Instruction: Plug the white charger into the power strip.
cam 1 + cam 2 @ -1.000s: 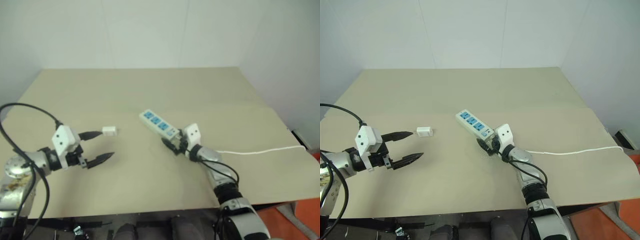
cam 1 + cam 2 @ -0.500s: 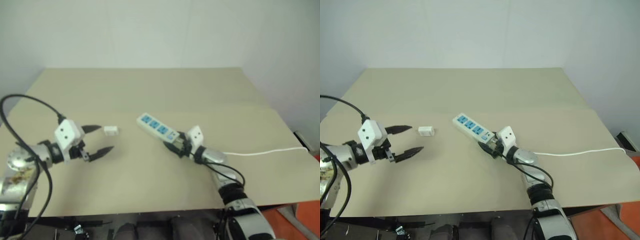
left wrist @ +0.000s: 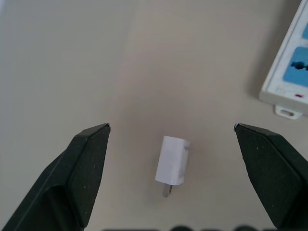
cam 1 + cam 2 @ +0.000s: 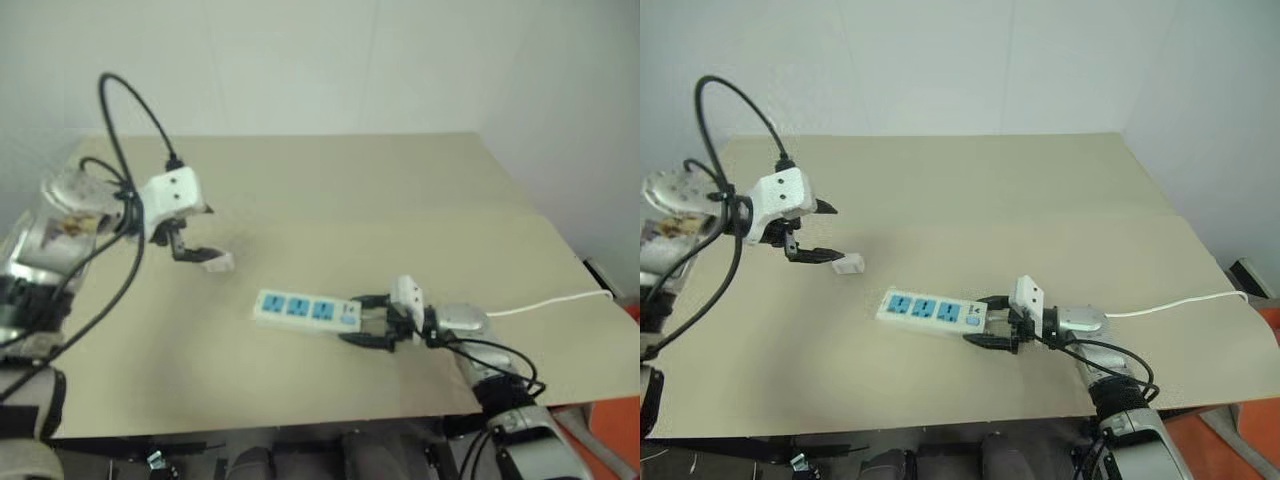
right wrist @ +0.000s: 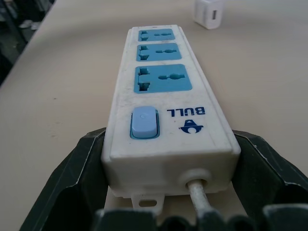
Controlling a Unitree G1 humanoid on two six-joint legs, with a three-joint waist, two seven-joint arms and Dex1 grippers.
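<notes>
Counter [image 4: 1040, 190]: broad beige top, corner against pale walls at far side and right. Far half is bare; open surface also lies between the strip and the near edge. Near edge runs just below the right arm.

Power strip [image 4: 931, 311]: long white bar lying flat near the counter's middle, slightly toward the near edge, long axis roughly left–right. Three blue socket faces in a row, face up. Pale blue switch and "BULL" mark at the cord end. Thin white cord [image 4: 1170, 301] leaves that end and trails right to the counter's right edge.

Right pincer [image 4: 992, 320]: level, pointing left, fingers spread to either side of the strip's cord end. In the right wrist view both black fingers [image 5: 82, 178] sit against the strip's long sides; clamped on the power strip.

Left pincer [image 4: 196, 233]: raised, pointing down over the charger, fingers wide apart, holding nothing.

White charger [image 3: 172, 161]: small white box lying on its side, prongs visible, left of the strip and well apart from it. Between the left fingertips in the wrist view, touching neither.
</notes>
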